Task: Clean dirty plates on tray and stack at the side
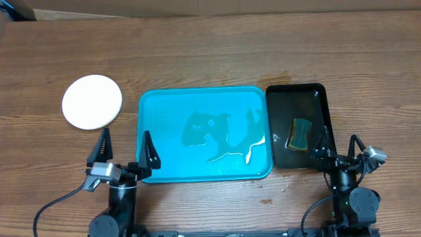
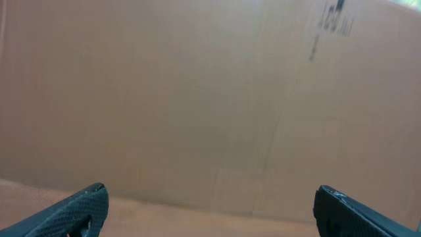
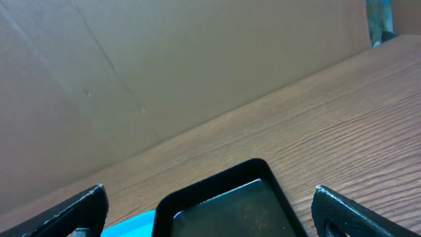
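A robot lab or test room is shown, not a real kitchen. A wooden table point(image 1: 217, 59) is backed by plain brown cardboard point(image 2: 164, 99). A left robot arm point(image 1: 117, 201) and a right robot arm point(image 1: 354, 201) are fixed at its near edge, with black cables point(image 1: 46, 208) trailing off.

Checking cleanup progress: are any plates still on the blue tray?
None: the tray holds only puddled water; a white plate sits on the table beside it.

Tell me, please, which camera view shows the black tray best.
The overhead view: the whole black tray is visible there, with a sponge inside. The right wrist view shows only its far corner; the left wrist view shows none of it.
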You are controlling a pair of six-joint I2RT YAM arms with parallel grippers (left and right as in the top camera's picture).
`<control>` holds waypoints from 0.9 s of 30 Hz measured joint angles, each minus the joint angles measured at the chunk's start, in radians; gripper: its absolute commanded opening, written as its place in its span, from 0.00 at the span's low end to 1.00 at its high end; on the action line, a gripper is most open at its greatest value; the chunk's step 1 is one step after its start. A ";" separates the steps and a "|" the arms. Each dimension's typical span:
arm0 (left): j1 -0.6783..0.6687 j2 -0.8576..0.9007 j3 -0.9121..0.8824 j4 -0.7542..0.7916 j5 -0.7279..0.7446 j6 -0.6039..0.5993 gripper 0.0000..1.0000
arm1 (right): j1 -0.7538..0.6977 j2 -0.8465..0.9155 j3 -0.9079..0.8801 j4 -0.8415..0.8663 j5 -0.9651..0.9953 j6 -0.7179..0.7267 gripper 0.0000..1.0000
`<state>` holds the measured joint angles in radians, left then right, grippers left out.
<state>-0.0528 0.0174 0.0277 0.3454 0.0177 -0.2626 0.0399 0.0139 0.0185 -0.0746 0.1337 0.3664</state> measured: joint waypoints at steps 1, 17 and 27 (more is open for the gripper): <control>0.000 -0.001 -0.005 -0.022 0.000 0.000 1.00 | 0.000 0.000 0.000 0.000 0.000 0.000 1.00; 0.000 -0.003 -0.019 -0.421 0.000 0.000 1.00 | 0.000 0.000 0.000 0.000 0.000 0.000 1.00; 0.000 -0.003 -0.019 -0.422 0.000 0.000 1.00 | 0.000 0.000 0.000 0.000 0.000 0.000 1.00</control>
<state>-0.0528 0.0147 0.0086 -0.0761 0.0181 -0.2623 0.0399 0.0139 0.0185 -0.0746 0.1337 0.3668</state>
